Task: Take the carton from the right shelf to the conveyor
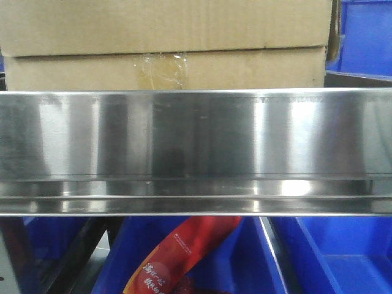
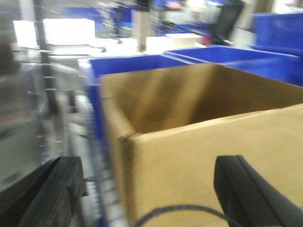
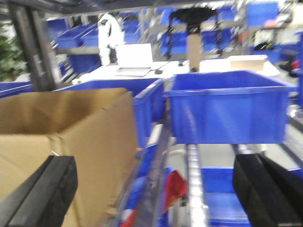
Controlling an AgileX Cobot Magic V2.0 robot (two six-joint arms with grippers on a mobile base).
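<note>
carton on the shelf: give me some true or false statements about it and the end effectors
The carton sits on the right shelf, behind its steel rail. True.
The carton's top is taped shut. False: the left wrist view shows the top open.
A blue bin stands beside the carton. True.
The right end effector is shut on the carton. False: its fingers stand wide apart, gripping nothing.
A red packet lies in a bin below the rail. True.
</note>
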